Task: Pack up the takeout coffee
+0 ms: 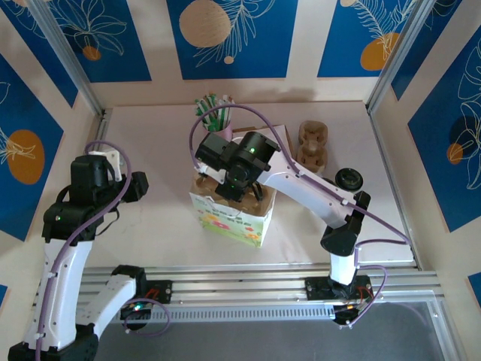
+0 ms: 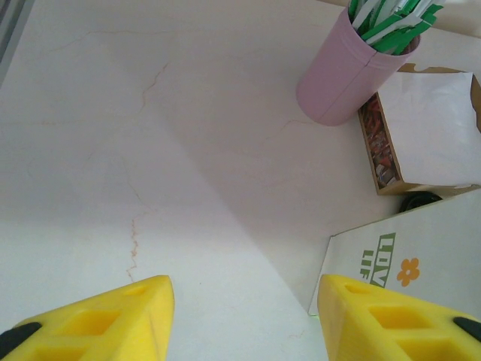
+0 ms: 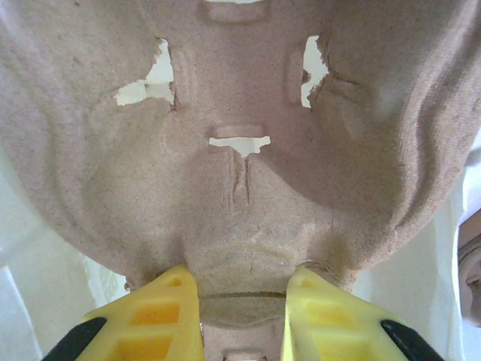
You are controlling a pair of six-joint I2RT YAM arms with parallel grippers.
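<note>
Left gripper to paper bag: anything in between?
Nothing. In the top view, only bare table lies between the open left gripper and the paper bag. The left wrist view agrees.

The paper bag (image 1: 231, 218) is printed white, with pastel flowers, green lettering and an orange blossom. A pink cup (image 2: 342, 75) is filled with green-and-white sticks (image 2: 391, 19). The moulded tray (image 3: 240, 150) is coloured plain brown. The far wall panels (image 1: 255, 45) are patterned blue, with orange discs.
</note>
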